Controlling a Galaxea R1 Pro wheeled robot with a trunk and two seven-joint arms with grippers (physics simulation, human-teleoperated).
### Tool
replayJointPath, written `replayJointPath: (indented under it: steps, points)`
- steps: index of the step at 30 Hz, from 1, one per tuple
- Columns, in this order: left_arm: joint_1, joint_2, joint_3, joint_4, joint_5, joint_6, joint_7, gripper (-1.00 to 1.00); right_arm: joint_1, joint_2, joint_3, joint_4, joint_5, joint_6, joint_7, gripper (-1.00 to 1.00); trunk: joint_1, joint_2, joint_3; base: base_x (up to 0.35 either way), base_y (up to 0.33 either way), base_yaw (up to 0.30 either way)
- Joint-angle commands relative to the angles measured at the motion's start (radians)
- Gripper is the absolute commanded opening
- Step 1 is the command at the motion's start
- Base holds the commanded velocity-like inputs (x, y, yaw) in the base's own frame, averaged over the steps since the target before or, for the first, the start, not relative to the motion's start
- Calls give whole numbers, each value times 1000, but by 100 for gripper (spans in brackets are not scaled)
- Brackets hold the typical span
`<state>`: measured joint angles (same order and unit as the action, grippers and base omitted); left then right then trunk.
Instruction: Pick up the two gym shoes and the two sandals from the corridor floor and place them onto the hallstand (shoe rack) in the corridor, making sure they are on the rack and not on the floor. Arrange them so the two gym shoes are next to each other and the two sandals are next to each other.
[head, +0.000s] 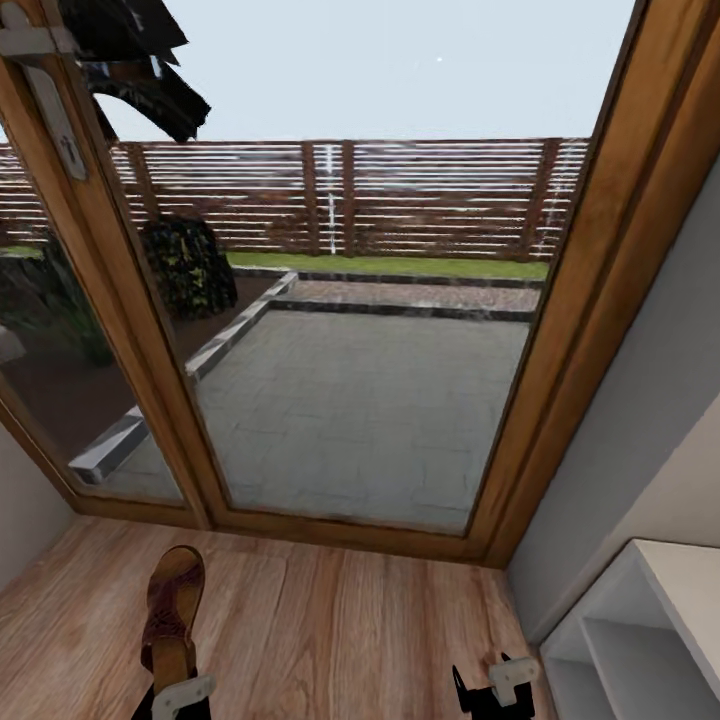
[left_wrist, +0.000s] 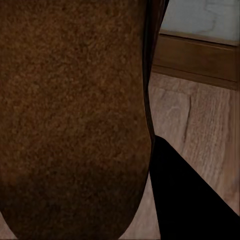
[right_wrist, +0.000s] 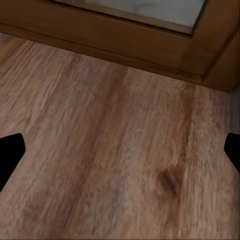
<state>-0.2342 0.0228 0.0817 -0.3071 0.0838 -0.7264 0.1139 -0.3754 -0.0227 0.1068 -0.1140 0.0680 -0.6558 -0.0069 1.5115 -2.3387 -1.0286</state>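
Above the corridor floor (head: 330, 620), the left pincer (head: 175, 690) clamps a sandal (head: 172, 605); the right pincer (right_wrist: 120, 150) gapes empty.

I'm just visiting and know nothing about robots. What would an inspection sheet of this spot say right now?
Surface: light brown wood-plank corridor floor, bare between the two arms.
Job's things: one brown sandal held up in the left gripper, its tan insole close to the left wrist camera; the light grey hallstand stands to the right, and the shelves that can be seen have nothing on them.
Clutter: nothing seen.
Grippers: left shut on the sandal; right gripper open, holding nothing, fingertips spread wide over the floor.
Cables: nothing seen.
Surroundings: wooden-framed glass door ahead, with a paved patio, slatted fence and shrubs outside; grey wall on the right.
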Motion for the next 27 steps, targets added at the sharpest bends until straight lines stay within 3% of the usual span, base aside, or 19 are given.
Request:
replayJointPath:
  steps: [1, 6, 27]
  points:
    - [0, 0, -1, 1, 4, -2, 0, -100, 0, 0, 2, 1, 3, -2, -1, 100, 0, 0, -1, 297, -136, 42]
    - [0, 0, -2, 5, 4, -2, 0, -100, 0, 0, 2, 1, 3, -2, -1, 100, 0, 0, -1, 162, -56, 165]
    - [0, -1, -2, 12, 3, -2, 1, -100, 0, 0, 2, 2, 3, -2, -2, 100, 0, 0, -1, 6, -2, 274]
